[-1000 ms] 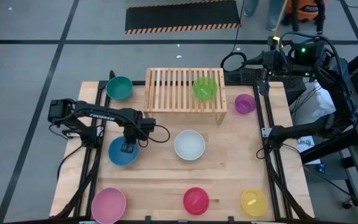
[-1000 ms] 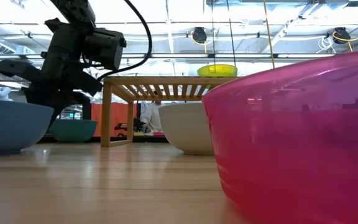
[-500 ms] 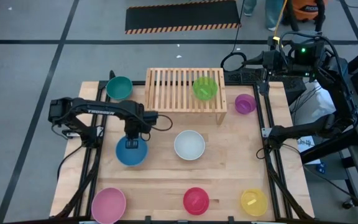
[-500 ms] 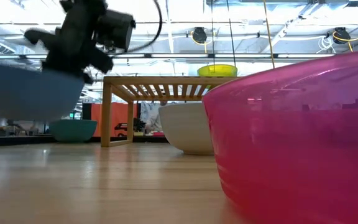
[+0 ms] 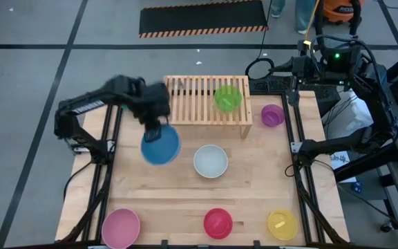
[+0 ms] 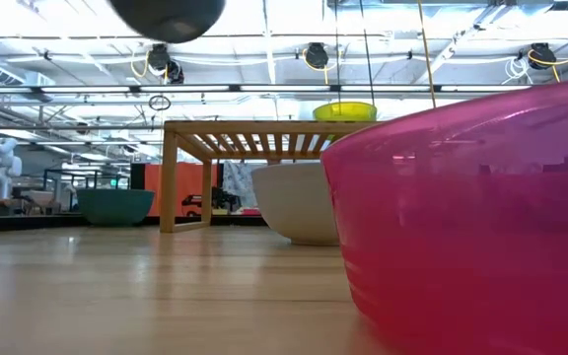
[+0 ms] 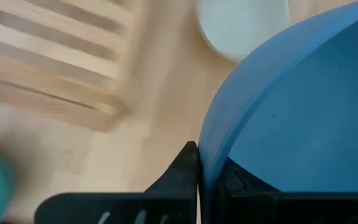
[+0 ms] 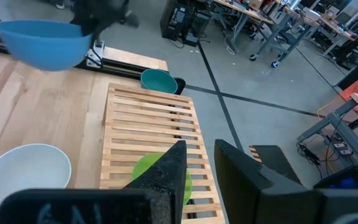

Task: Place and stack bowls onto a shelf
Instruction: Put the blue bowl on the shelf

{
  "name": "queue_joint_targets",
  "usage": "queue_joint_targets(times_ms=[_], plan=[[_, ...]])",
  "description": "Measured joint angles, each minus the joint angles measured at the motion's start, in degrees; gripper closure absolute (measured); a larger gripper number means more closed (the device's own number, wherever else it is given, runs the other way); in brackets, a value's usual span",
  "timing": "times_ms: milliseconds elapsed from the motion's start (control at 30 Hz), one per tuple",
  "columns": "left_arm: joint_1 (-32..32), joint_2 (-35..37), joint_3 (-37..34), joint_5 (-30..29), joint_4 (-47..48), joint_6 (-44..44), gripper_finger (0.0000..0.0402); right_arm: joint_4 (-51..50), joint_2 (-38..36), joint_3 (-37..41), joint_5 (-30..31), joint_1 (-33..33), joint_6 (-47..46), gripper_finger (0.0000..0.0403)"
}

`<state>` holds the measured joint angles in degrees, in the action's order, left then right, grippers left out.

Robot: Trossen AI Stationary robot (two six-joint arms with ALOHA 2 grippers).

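Your left jaws (image 5: 159,126) pinch the blue bowl (image 5: 160,145) by its rim, aloft left of centre beside the shelf (image 5: 206,100). Right jaws (image 8: 197,163): narrow gap, empty.

Both arms are dark, near-black machines built of slim tube-like links joined by chunkier rounded joints. The left arm (image 5: 102,100) carries pale lettering along one link, too blurred to read. Its gripper (image 7: 205,177) ends in flat, black, wedge-shaped fingers (image 7: 182,171). The right arm (image 5: 351,142), at three o'clock on the table edge, trails black cables looping around its base, and a small green light glows near its wrist. Its gripper (image 8: 197,163) has matte black, angular fingers.
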<state>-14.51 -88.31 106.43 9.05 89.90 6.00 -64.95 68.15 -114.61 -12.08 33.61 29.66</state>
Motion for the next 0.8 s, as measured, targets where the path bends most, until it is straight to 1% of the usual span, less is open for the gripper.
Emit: queue_joint_targets(times_ms=[100, 167, 267, 367, 533, 800], plan=[[-2.5, 0.0, 5.0, -3.0, 0.1, 3.9, 0.0398, 0.0, 0.0, 0.0, 0.0, 0.0, 0.0, 0.0326], [-4.4, 0.0, 7.3, -3.4, 0.1, 6.0, 0.0398, 0.0, 0.0, 0.0, 0.0, 0.0, 0.0, 0.0326], [-7.3, -0.5, 9.0, -4.6, -0.2, 8.5, 0.0398, 0.0, 0.0, 0.0, 0.0, 0.0, 0.0, 0.0326], [-10.0, -2.6, 10.1, -4.5, -0.2, 10.3, 0.0398, 0.0, 0.0, 0.0, 0.0, 0.0, 0.0, 0.0326], [-13.3, -7.4, 13.0, -1.5, -0.4, 5.8, 0.0398, 0.0, 0.0, 0.0, 0.0, 0.0, 0.0, 0.0326], [-18.7, -16.8, 20.2, -0.1, -0.3, -0.5, 0.0398, 0.0, 0.0, 0.0, 0.0, 0.0, 0.0, 0.0326]])
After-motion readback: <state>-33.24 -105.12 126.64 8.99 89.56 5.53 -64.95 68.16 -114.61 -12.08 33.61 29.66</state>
